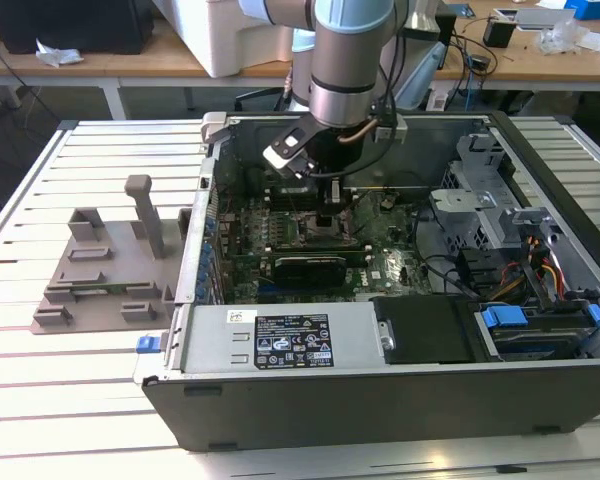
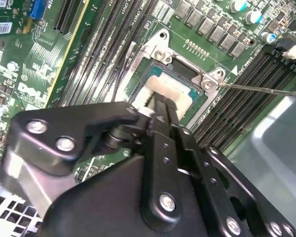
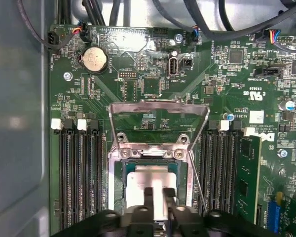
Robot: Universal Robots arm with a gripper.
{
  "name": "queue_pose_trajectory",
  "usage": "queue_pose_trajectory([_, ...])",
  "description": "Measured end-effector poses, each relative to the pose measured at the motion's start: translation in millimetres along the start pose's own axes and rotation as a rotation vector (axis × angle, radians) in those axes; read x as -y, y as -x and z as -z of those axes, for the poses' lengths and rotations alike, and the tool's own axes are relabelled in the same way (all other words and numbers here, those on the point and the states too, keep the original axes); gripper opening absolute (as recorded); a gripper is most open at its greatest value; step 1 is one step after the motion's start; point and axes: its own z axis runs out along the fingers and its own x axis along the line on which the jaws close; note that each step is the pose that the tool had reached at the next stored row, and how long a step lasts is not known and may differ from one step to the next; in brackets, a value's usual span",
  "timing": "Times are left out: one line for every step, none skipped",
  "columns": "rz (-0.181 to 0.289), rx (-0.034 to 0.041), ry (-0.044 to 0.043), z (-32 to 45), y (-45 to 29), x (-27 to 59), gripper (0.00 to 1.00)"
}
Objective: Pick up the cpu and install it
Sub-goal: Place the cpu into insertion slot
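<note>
Cpu (image 3: 147, 177): it lies flat in the socket, silvery top up, right under my fingertips.
My fingers (image 3: 148, 196): drawn almost together with only a thin slit between them. I see nothing clamped there, and the cpu is far wider than the slit.
My gripper (image 3: 158, 191): directly above the middle of the cpu. I cannot tell whether the tips touch its top.
Socket (image 3: 114, 170): its metal frame surrounds the cpu on the green motherboard (image 3: 227, 84).
Load plate (image 3: 158, 105): swung open, lying just beside the socket, on the side toward the coin cell (image 3: 94, 59).
Lever (image 2: 259, 89): a thin rod running out from a socket corner across the memory slots (image 3: 81, 177), which flank the socket on both sides.
Case (image 1: 380, 395): open, on its side on the slatted table (image 1: 40, 420). My arm (image 1: 350, 60) reaches down into it.
Grey fixture (image 1: 105, 270): on the table toward the exterior view's left, well apart from me.
</note>
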Motion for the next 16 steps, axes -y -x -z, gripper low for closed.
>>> queue_pose_trajectory([0.010, -0.0008, 0.0005, -1.3, 0.0, 0.7, 0.11])
queue_pose_trajectory([0.022, -0.0058, 0.0010, -2.4, -0.1, 1.2, 0.11])
queue_pose_trajectory([0.031, -0.0098, 0.0014, -3.3, -0.1, 1.7, 0.11])
queue_pose_trajectory([0.037, -0.0128, 0.0018, -4.6, -0.3, 1.7, 0.11])
queue_pose_trajectory([0.037, -0.0129, 0.0017, -5.3, -0.4, 1.7, 0.11])
queue_pose_trajectory([0.038, -0.0129, 0.0016, -7.1, -0.6, 1.6, 0.11])
queue_pose_trajectory([0.037, -0.0127, 0.0010, -8.9, -0.7, 1.5, 0.11])
queue_pose_trajectory([0.037, -0.0118, 0.0000, -10.2, -0.6, 1.5, 0.11])
queue_pose_trajectory([0.037, -0.0118, -0.0005, -10.9, -0.5, 0.9, 0.11])
queue_pose_trajectory([0.037, -0.0125, 0.0001, -11.1, -0.7, -2.1, 0.11])
queue_pose_trajectory([0.037, -0.0128, -0.0002, -11.0, -0.6, -7.2, 0.11])
queue_pose_trajectory([0.038, -0.0136, 0.0004, -10.1, -0.7, -10.5, 0.11])
queue_pose_trajectory([0.038, -0.0141, 0.0008, -4.8, -0.7, -10.5, 0.11])
queue_pose_trajectory([0.037, -0.0118, -0.0002, -0.2, -0.2, -10.1, 0.11])
queue_pose_trajectory([0.037, -0.0114, -0.0001, 4.2, -0.1, -10.0, 0.11])
queue_pose_trajectory([0.037, -0.0105, -0.0003, 11.8, 0.2, -9.6, 0.11])
